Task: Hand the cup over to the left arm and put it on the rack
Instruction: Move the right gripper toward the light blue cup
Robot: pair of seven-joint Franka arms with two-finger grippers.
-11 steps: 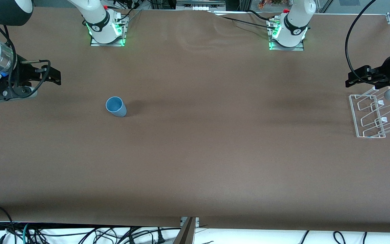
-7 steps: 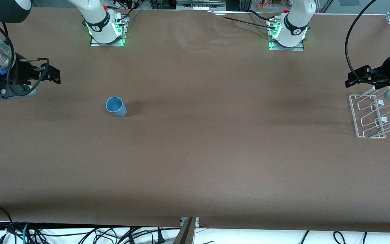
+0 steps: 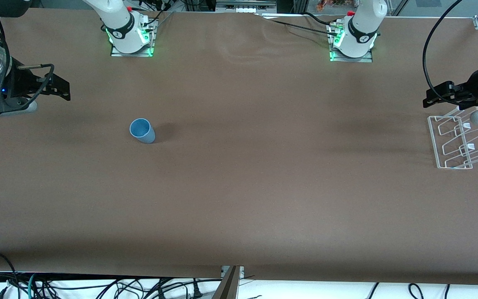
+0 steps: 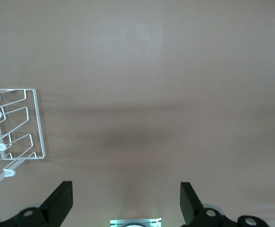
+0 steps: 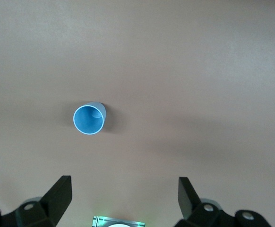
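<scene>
The light-blue cup [image 3: 141,130] stands upright on the brown table [image 3: 264,174], toward the right arm's end. It also shows in the right wrist view [image 5: 89,119], open mouth up. My right gripper [image 3: 65,89] hangs open and empty in the air near that end of the table, apart from the cup; its fingers [image 5: 62,191] stand wide. The white wire rack [image 3: 459,143] with a pale wooden rod lies at the left arm's end and shows in the left wrist view [image 4: 14,125]. My left gripper [image 3: 430,96] hangs open and empty beside the rack.
The two arm bases [image 3: 132,41] [image 3: 352,45] with green lights stand along the table's edge farthest from the front camera. A black cable [image 3: 428,62] loops above the left gripper. Cables lie below the table's front edge.
My right gripper has risen slightly. The cup, the rack and the left arm have not moved.
</scene>
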